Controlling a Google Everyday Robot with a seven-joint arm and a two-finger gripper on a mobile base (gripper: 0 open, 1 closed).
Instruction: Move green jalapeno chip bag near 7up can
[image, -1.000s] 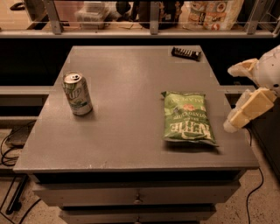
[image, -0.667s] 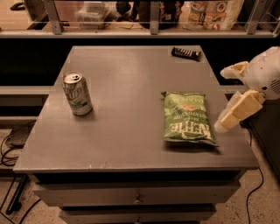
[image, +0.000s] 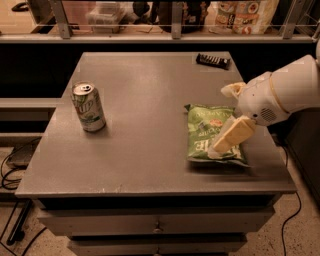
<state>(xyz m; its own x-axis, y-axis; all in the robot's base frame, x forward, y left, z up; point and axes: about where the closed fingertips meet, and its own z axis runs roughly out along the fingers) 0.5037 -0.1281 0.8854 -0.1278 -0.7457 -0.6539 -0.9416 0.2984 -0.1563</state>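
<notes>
A grey drawer cabinet's top (image: 150, 165) stands before a dim railed shelf (image: 150, 36) of pale packages (image: 247, 14). The 7up can (image: 88, 106) stands upright near the left edge. The green jalapeno chip bag (image: 204, 134) lies flat on the right side, well apart from the can, with a stretch of bare tabletop between them. A small black snack bar rests at the back right corner. A second ago the gripper (image: 221, 119) hung off the table's right edge; it now reaches in from the right over the bag, fingers (image: 234, 133) spread apart, the lower one hanging above the bag's right half. Can and bag have not moved.
</notes>
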